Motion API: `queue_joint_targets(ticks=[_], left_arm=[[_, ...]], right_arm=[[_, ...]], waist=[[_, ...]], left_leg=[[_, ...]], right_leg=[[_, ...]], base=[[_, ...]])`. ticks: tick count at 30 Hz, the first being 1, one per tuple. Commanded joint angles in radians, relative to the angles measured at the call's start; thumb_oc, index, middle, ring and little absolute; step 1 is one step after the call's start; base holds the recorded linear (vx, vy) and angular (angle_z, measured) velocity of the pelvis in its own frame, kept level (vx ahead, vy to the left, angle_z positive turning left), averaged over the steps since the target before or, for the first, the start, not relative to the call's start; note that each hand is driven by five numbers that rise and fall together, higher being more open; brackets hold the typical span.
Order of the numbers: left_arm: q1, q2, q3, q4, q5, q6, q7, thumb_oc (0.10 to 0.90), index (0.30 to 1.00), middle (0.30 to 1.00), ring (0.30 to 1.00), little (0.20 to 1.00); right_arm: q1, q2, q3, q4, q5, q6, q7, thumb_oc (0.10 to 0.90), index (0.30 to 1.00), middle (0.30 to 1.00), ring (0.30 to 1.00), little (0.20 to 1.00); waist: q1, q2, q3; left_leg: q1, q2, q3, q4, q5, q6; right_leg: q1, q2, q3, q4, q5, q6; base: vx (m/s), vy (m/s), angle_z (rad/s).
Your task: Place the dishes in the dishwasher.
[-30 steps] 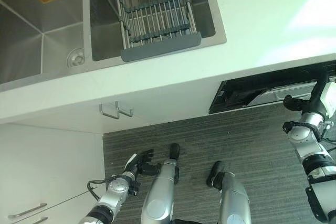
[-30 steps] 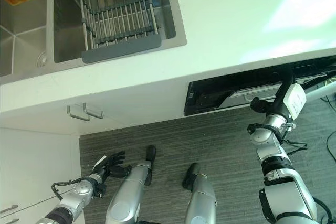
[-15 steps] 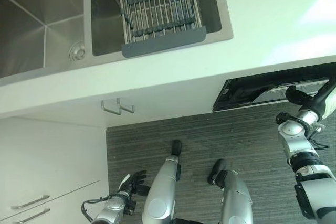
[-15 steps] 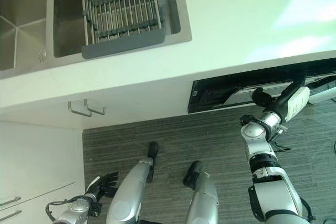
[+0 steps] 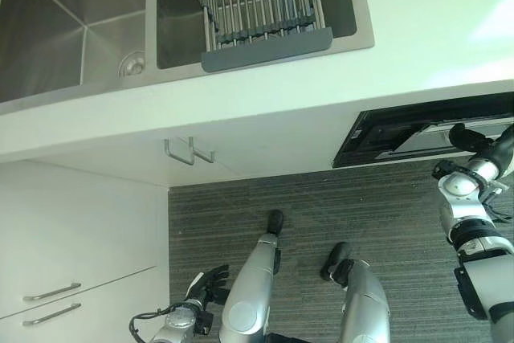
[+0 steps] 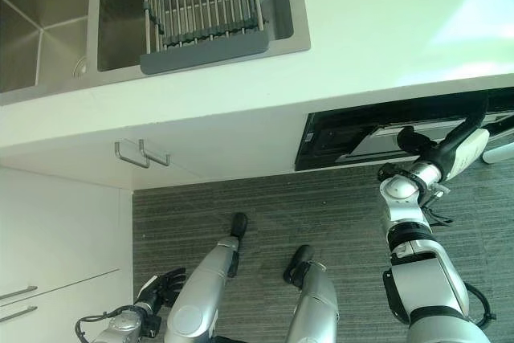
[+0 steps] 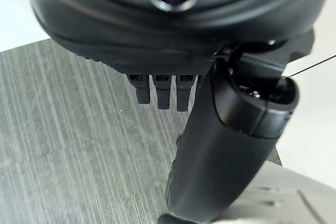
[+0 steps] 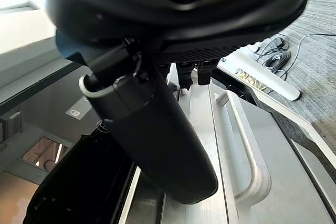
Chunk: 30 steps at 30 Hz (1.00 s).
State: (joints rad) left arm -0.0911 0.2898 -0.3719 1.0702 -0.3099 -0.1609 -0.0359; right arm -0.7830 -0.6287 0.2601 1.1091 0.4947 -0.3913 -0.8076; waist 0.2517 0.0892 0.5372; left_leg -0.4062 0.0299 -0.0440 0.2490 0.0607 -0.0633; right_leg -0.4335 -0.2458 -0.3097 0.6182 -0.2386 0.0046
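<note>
Under the counter at the right the dishwasher (image 5: pixel 418 136) stands a little ajar, its door tipped out from the dark slot. My right hand (image 6: pixel 414 142) is at the door's top edge, fingers (image 8: pixel 185 76) straight against the door's grey inner face and thumb stretched out, holding nothing. The door's white handle (image 8: pixel 247 156) runs beside the hand. A grey dish rack (image 5: pixel 261 6) of metal bars spans the right basin of the steel sink (image 5: pixel 72 38). My left hand (image 5: pixel 207 283) hangs low above the floor with relaxed fingers (image 7: pixel 157 90) and nothing in it.
The white counter (image 5: pixel 426 30) runs above the dishwasher. Two metal cabinet handles (image 5: pixel 189 150) jut out below the sink. White drawers (image 5: pixel 52 299) stand at the lower left. Grey striped carpet (image 5: pixel 377 206) lies before the dishwasher. A white strip and coiled cable (image 8: pixel 273 59) lie on the floor.
The whole picture has shifted, so the camera moved. My left hand has moved level above the floor. My right hand has turned while it stays at the dishwasher door.
</note>
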Motion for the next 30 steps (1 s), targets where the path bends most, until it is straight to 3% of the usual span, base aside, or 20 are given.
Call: queue_joint_targets(ticks=[1, 3, 7, 10, 17, 19, 25, 30], left_arm=[[0.030, 0.006, -0.050, -0.013, -0.025, -0.045, -0.005, 0.800, 0.900, 0.900, 0.900, 0.900], [0.030, 0.006, -0.050, -0.013, -0.027, -0.041, -0.007, 0.800, 0.900, 0.900, 0.900, 0.900], [0.031, 0.009, -0.051, -0.008, -0.035, -0.035, -0.010, 0.800, 0.900, 0.900, 0.900, 0.900], [0.040, 0.015, -0.050, -0.008, -0.031, -0.044, -0.017, 0.800, 0.900, 0.900, 0.900, 0.900], [0.041, 0.032, -0.052, -0.015, -0.039, -0.036, -0.025, 0.800, 0.900, 0.900, 0.900, 0.900], [0.049, 0.040, -0.046, -0.010, -0.039, -0.033, -0.036, 0.800, 0.900, 0.900, 0.900, 0.900], [0.065, 0.055, -0.041, -0.011, -0.022, -0.030, -0.049, 0.800, 0.900, 0.900, 0.900, 0.900], [0.068, 0.062, -0.039, -0.020, -0.025, -0.020, -0.053, 0.800, 0.900, 0.900, 0.900, 0.900]], right_arm=[[-0.393, 0.123, -0.135, -0.097, 0.380, -0.131, 0.108, 0.800, 0.900, 0.900, 0.900, 0.900], [-0.409, 0.126, -0.128, -0.101, 0.385, -0.137, 0.100, 0.800, 0.900, 0.900, 0.900, 0.900], [-0.437, 0.132, -0.128, -0.114, 0.515, -0.148, 0.147, 0.800, 0.900, 0.900, 0.900, 0.900], [-0.469, 0.138, -0.126, -0.126, 0.649, -0.149, 0.242, 0.800, 0.900, 0.900, 0.900, 0.900], [-0.520, 0.150, -0.105, -0.187, 0.738, -0.159, 0.384, 0.800, 0.900, 0.900, 0.900, 0.900], [-0.540, 0.138, -0.105, -0.199, 0.720, -0.168, 0.356, 0.800, 0.900, 0.900, 0.900, 0.900], [-0.568, 0.115, -0.095, -0.240, 0.737, -0.172, 0.412, 0.800, 0.900, 0.900, 0.900, 0.900], [-0.578, 0.121, -0.086, -0.295, 0.601, -0.151, 0.332, 0.800, 0.900, 0.900, 0.900, 0.900]], waist=[[0.063, 0.065, -0.018], [0.066, 0.067, -0.018], [0.073, 0.067, -0.020], [0.082, 0.069, -0.021], [0.093, 0.070, -0.028], [0.099, 0.069, -0.037], [0.108, 0.064, -0.054], [0.105, 0.064, -0.055]], left_leg=[[0.045, -0.050, -0.021, 0.051, -0.154, 0.070], [0.044, -0.051, -0.023, 0.051, -0.153, 0.069], [0.044, -0.053, -0.028, 0.051, -0.152, 0.069], [0.040, -0.055, -0.035, 0.051, -0.150, 0.069], [0.039, -0.061, -0.053, 0.051, -0.150, 0.068], [0.046, -0.064, -0.059, 0.051, -0.152, 0.067], [0.059, -0.070, -0.071, 0.051, -0.158, 0.067], [0.069, -0.073, -0.074, 0.051, -0.160, 0.071]], right_leg=[[0.112, 0.009, 0.035, 0.001, -0.087, 0.053], [0.113, 0.007, 0.032, 0.000, -0.087, 0.054], [0.121, 0.005, 0.027, -0.007, -0.086, 0.055], [0.128, 0.005, 0.024, -0.017, -0.084, 0.057], [0.148, 0.006, 0.015, -0.035, -0.084, 0.061], [0.166, 0.004, 0.009, -0.046, -0.084, 0.063], [0.201, 0.001, -0.004, -0.078, -0.076, 0.070], [0.213, -0.002, -0.001, -0.086, -0.072, 0.074]], base=[[0.00, 0.043, 0.01], [0.00, 0.033, -0.02], [0.02, 0.026, -0.03], [0.00, 0.009, 0.01], [0.01, 0.013, 0.05], [0.04, 0.032, -0.18], [0.04, 0.018, -0.06], [0.00, 0.006, 0.01]])
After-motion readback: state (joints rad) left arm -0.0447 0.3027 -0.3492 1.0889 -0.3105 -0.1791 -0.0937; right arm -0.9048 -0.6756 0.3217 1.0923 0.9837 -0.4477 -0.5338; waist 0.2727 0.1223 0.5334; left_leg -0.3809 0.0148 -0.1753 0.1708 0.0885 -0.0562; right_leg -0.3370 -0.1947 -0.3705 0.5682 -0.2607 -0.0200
